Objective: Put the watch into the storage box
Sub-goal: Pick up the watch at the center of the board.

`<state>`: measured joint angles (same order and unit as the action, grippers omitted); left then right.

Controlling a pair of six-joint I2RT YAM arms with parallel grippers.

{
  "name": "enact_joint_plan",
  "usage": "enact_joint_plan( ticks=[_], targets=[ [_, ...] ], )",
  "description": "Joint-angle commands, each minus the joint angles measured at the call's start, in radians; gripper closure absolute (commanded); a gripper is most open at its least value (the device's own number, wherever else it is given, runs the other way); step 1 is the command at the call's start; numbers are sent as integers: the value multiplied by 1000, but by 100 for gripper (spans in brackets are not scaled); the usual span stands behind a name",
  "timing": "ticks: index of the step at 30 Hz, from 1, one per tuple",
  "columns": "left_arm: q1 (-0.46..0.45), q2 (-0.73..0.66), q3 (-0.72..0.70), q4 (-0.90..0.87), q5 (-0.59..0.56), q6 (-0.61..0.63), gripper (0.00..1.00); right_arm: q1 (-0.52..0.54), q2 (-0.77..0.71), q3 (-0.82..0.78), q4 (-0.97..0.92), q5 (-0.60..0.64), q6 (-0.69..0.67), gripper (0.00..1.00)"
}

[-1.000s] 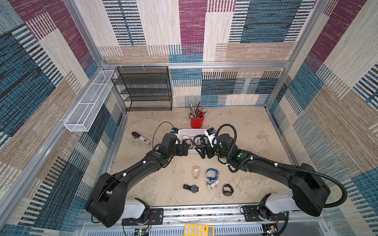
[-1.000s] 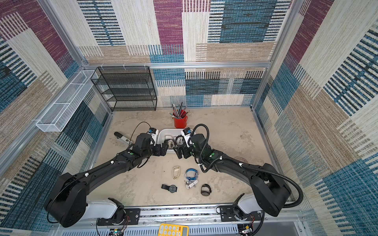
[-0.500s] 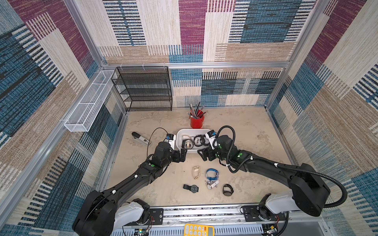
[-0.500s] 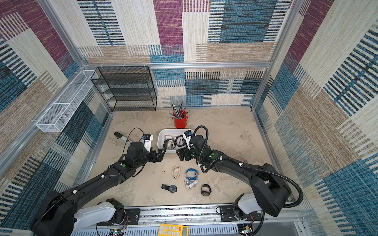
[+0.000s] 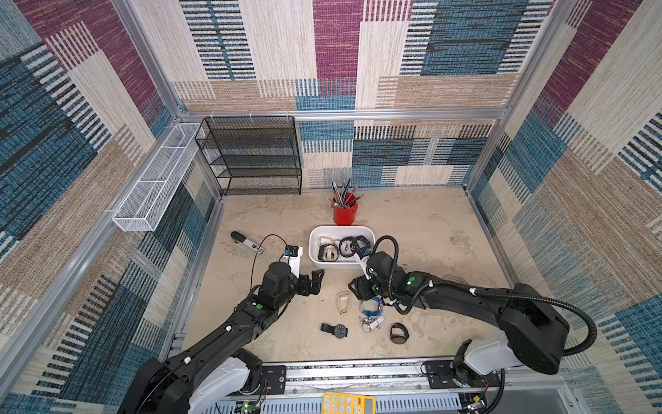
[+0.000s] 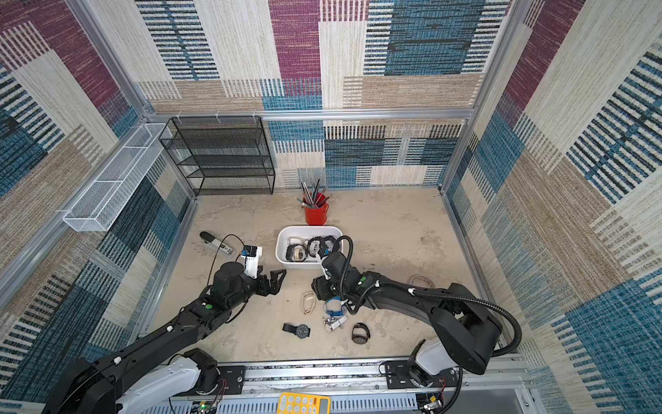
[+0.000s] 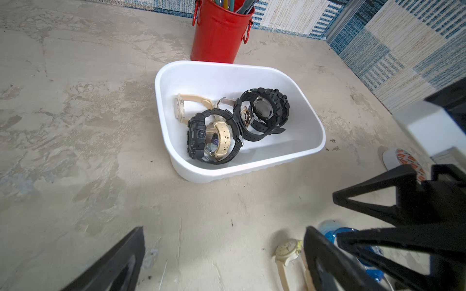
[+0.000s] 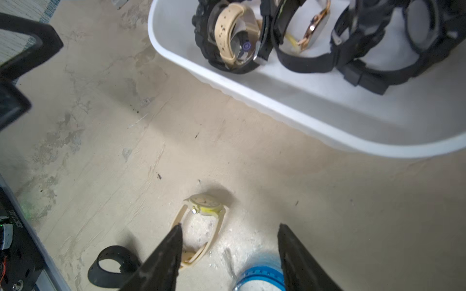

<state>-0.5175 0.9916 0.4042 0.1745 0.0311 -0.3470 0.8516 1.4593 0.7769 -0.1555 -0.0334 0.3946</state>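
The right gripper (image 8: 230, 225) hangs low over the table with its jaws parted. The blue watch (image 8: 257, 276) lies on the table right beneath it, between the two fingers (image 8: 161, 259) and back from their tips. Whether either finger touches the band cannot be told, and nothing is lifted. Just beside one fingertip of that gripper lies a cream watch (image 8: 204, 204), part of its band hidden behind the tip. The storage box (image 8: 302, 118) stands a little beyond the right gripper's tips, apart from them, and holds several black and beige watches. The left gripper (image 5: 315, 283) is spread wide and holds nothing. It hovers over bare table with the storage box just ahead of it and the right gripper across from it, near but apart. Behind the right gripper, toward the robot's base, lie a black watch (image 5: 338, 330), a silver watch (image 5: 370, 322) and a dark-strapped watch (image 5: 398, 333). A red pen cup (image 5: 344, 215) stands just past the box, on its far side from both grippers.
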Motion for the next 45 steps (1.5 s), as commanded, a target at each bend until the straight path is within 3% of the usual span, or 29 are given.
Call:
enact_joint_plan(
  ticks=[1, 13, 25, 42, 45],
  targets=[
    [1, -12, -18, 31, -10, -21, 1, 16, 11, 2, -7, 23, 42, 42],
    [1, -45, -28, 7, -11, -24, 1, 65, 84, 40, -29, 27, 50, 63],
    [0, -46, -30, -1, -16, -23, 2, 90, 145, 52, -32, 25, 56, 70],
    [1, -41, -27, -7, -17, -27, 2, 91, 216, 90, -24, 33, 58, 100],
    [1, -41, -30, -7, -13, -37, 2, 91, 213, 96, -25, 39, 53, 100]
  ],
)
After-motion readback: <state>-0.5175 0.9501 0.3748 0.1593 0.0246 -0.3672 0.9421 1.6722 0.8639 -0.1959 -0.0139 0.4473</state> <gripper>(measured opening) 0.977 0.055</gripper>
